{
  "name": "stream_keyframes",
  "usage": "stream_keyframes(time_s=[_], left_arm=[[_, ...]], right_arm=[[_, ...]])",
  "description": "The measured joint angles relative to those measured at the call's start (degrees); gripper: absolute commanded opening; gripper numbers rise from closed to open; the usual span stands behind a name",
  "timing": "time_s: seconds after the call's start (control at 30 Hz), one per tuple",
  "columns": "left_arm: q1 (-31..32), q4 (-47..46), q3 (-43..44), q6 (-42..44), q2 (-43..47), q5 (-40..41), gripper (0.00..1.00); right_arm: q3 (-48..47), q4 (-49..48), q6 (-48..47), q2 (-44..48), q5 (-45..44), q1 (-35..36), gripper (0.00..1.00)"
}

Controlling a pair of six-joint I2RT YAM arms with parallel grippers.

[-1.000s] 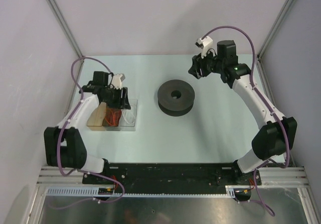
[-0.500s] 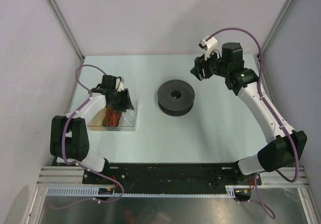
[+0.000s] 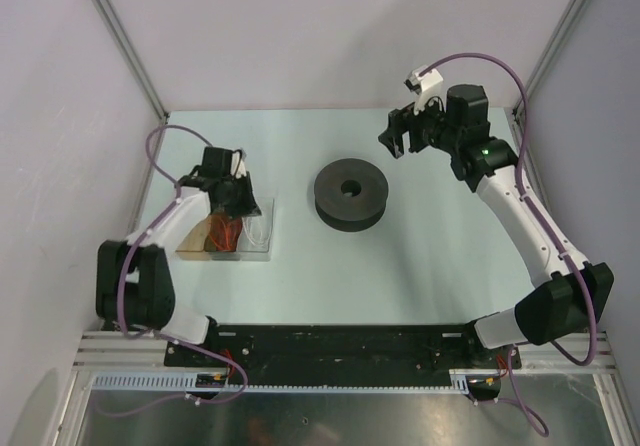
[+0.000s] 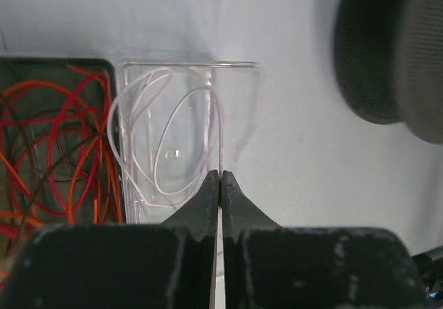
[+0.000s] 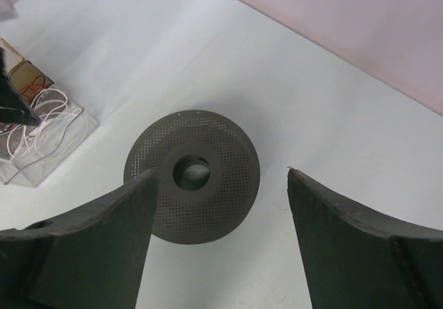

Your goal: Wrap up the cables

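The cables (image 4: 166,139) are very thin white wire, lying in loose loops inside the clear end compartment of a transparent plastic tray (image 4: 187,64). The tray sits on the left side of a pale table (image 3: 420,256). In the left wrist view, one strand of the loop runs straight down into the seam where the two fingertips of the left pincer (image 4: 220,184) meet. That pincer is closed tight, pinching the strand at the near edge of the compartment. The rest of the wire rests on the tray floor.

The next compartment, to the left in the wrist view, holds a tangle of red and orange wires (image 4: 48,136). At the tray's far left end, the top view shows a tan object (image 3: 190,241); what it is cannot be told.

A black spool (image 3: 350,194) lies flat near the middle of the table, well apart from the tray. Its upper face is perforated with small holes around a round central opening.

The right pincer (image 5: 221,176) hangs in the air beyond the spool, towards the back right of the table. Its jaws are spread wide, holding nothing and touching nothing. Its wrist camera looks down between the fingers at the spool. Purple hoses (image 3: 470,59) run along both arms, and pale lilac walls (image 3: 300,26) enclose the table.
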State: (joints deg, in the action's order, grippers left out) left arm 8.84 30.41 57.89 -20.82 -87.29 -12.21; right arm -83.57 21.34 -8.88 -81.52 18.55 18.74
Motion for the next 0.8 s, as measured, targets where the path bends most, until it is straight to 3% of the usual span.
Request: stream_keyframes(time_s=[0.17, 0.37, 0.5, 0.67, 0.8], left_arm=[[0.3, 1.6, 4.7, 4.2, 11.1, -3.3, 0.00], [2.8, 1.3, 21.7, 11.1, 17.1, -9.1, 0.00], [4.6, 1.9, 39.1, 13.0, 12.7, -12.5, 0.00], [7.1, 0.6, 69.4, 13.2, 0.4, -14.6, 0.00], [9.8, -1.4, 86.5, 12.2, -7.1, -15.1, 0.00]], right_arm=[[0.2, -1.4, 0.1, 0.0, 4.7, -1.5, 0.90], [0.3, -4.0, 0.2, -0.2, 10.8, -1.6, 0.92], [0.3, -6.5, 0.5, -0.8, 13.7, -1.1, 0.92], [0.3, -9.4, 0.7, -1.6, 15.7, 0.3, 0.92], [0.3, -11.0, 0.9, -1.9, 17.0, 2.1, 0.92]])
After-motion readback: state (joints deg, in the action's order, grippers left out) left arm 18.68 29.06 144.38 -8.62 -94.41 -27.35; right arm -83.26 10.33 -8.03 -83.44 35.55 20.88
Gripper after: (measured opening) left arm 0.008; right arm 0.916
